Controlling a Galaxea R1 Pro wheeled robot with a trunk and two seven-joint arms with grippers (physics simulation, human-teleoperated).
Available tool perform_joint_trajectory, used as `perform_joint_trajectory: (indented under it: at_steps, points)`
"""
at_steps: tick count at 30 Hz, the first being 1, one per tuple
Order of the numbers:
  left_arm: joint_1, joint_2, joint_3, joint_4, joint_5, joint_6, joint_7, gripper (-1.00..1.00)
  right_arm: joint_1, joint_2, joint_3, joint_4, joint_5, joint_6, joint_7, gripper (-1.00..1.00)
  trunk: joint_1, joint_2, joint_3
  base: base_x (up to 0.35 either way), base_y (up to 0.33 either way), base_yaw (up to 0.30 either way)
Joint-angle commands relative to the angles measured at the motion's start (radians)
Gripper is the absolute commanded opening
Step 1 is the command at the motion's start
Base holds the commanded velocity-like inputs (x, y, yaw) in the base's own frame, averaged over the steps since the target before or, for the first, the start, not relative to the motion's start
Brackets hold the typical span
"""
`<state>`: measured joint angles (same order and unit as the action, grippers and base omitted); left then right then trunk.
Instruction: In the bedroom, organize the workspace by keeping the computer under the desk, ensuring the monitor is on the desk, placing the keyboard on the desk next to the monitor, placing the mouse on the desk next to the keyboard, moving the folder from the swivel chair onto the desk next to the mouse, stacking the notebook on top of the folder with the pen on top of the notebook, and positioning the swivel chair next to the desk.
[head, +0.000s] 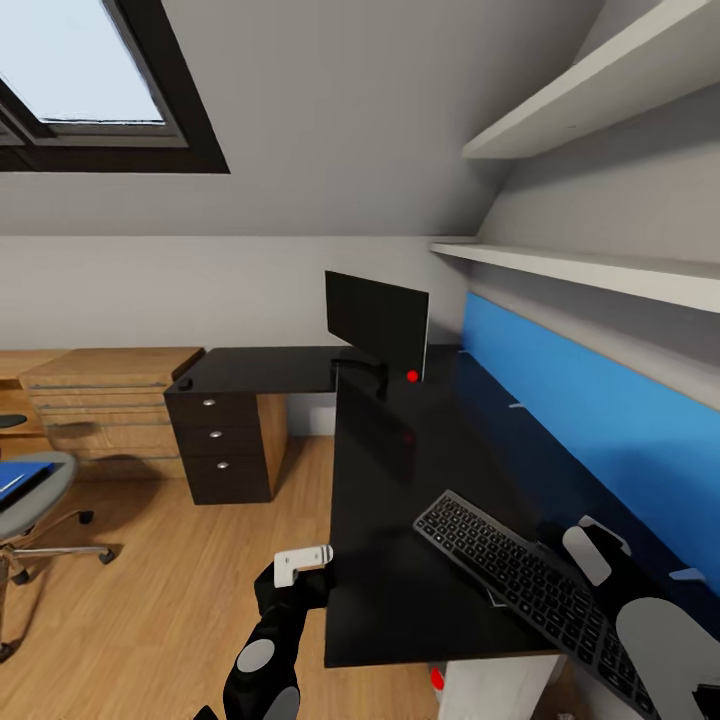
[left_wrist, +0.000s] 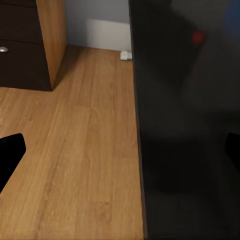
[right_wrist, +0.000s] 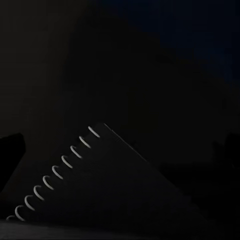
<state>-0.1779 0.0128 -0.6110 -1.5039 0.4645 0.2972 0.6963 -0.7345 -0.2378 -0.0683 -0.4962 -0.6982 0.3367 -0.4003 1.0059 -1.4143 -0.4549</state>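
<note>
Keyboard (head: 535, 583) beside right end effector (head: 590, 548), grip unclear

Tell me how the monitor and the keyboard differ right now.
The monitor stands upright on its stand at the desk's far corner; the keyboard lies flat near the front edge. The monitor shows a plain dark panel; the keyboard shows rows of keys in a grey frame. Both sit on the desk.

My glossy black L-shaped desk top (head: 400, 520) carries a black flat monitor (head: 377, 322) and a silver-grey framed keyboard with black keys (head: 520, 575). To the right of them runs a bright blue wall panel (head: 590, 400). I see honey-brown wood-grain flooring (left_wrist: 85, 150), a black drawer unit with silver knobs (head: 215, 450), and a dark notebook with white spiral rings (right_wrist: 100, 185).
</note>
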Motion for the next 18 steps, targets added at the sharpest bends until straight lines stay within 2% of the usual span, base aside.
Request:
perform_joint_trajectory:
  at_steps: [1,18]
  points:
    - [-0.001,0.001,-0.003,-0.001,0.005,0.003,0.008,1.0,0.0,0.0,-0.001,-0.002,-0.007,0.004,-0.006,1.0,0.0,-0.001,-0.001,-0.026,0.032,0.0]
    - [-0.002,0.001,-0.003,-0.001,0.006,0.003,0.008,1.0,0.0,0.0,-0.001,-0.004,-0.007,0.002,-0.005,1.0,0.0,-0.001,-0.001,-0.076,0.069,0.0]
